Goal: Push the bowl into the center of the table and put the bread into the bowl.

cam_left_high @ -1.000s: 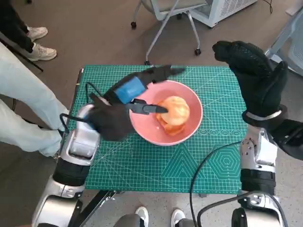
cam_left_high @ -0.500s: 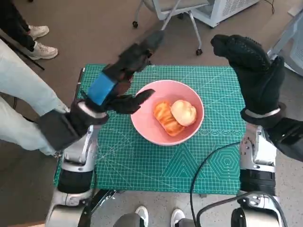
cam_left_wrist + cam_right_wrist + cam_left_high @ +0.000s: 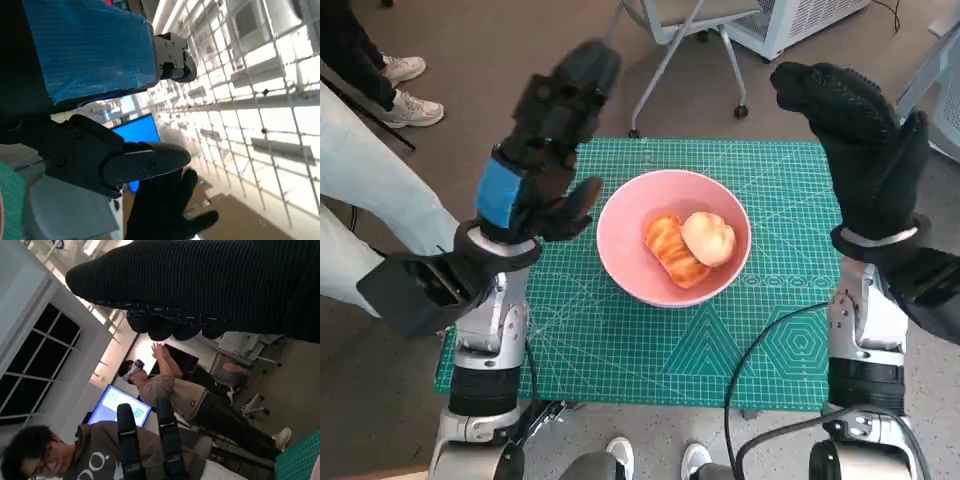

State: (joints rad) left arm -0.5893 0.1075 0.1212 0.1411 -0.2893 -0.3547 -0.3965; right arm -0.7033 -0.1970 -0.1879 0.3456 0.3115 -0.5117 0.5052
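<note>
A pink bowl [image 3: 620, 255] stands near the middle of the green cutting mat [image 3: 620, 350]. Two pieces of bread lie in it: a ridged orange one [image 3: 668, 247] and a pale round bun [image 3: 709, 238]. My left hand [image 3: 545, 140] is raised above the mat's left side, fingers spread and pointing up, holding nothing. My right hand [image 3: 855, 140] is lifted high over the mat's right edge, fingers together and empty. The left wrist view shows my left hand's taped back [image 3: 90, 47] and, beyond it, the gloved right hand [image 3: 165, 212]. The right wrist view shows the glove [image 3: 210, 287] and the room beyond.
An office chair base [image 3: 670, 60] stands on the floor beyond the table. A person's legs and shoes [image 3: 380, 90] are at the left. In the right wrist view, people [image 3: 170, 395] sit or stand by a blue screen [image 3: 117, 407]. A cable [image 3: 760, 340] crosses the mat's right front.
My left hand has drawn back from the bowl and risen, fingers now pointing upward. The bun rolled to the right of the ridged piece. My right hand stayed raised.
</note>
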